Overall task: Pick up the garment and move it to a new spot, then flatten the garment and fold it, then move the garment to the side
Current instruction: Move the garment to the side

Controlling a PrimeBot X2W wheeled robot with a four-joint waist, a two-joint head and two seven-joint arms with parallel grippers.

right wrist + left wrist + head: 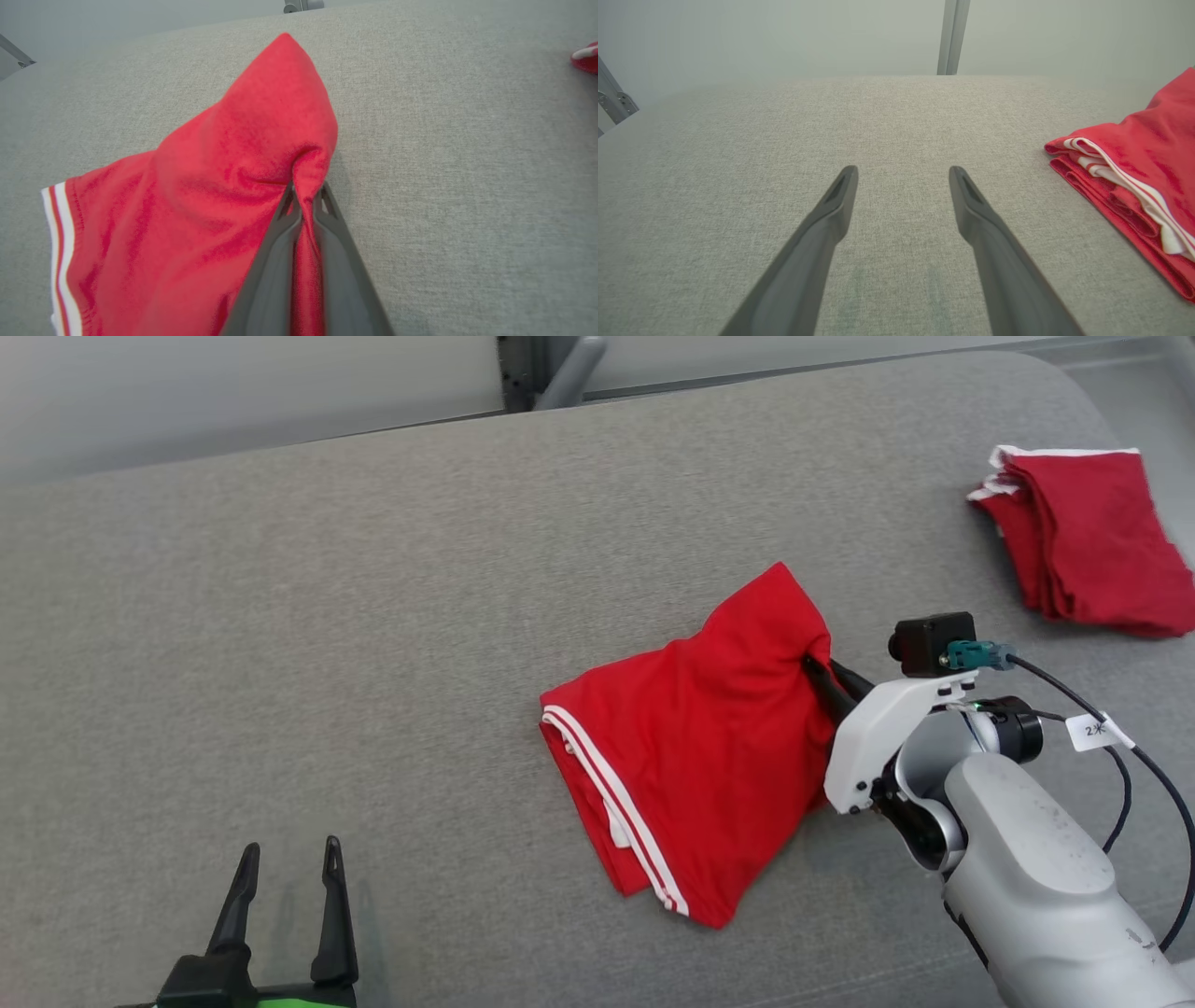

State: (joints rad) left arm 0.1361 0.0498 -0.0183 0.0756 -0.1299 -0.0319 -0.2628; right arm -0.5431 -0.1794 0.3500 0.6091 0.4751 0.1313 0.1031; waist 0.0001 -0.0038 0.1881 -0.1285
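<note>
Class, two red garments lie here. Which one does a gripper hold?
The middle garment: the right gripper is shut on a pinched fold at its edge. The folded garment at the far right lies apart, untouched.

Soft red fabric garment (691, 756) (1148, 158) (210, 196) with two white stripes along one hem, lying loosely folded in several layers on the grey cloth surface (327, 616), striped hem toward the robot's left. Its opposite edge is bunched and pinched between the closed fingers of the right gripper (814, 665) (306, 189). One corner stands out as a pointed flap beyond the pinch.
</note>
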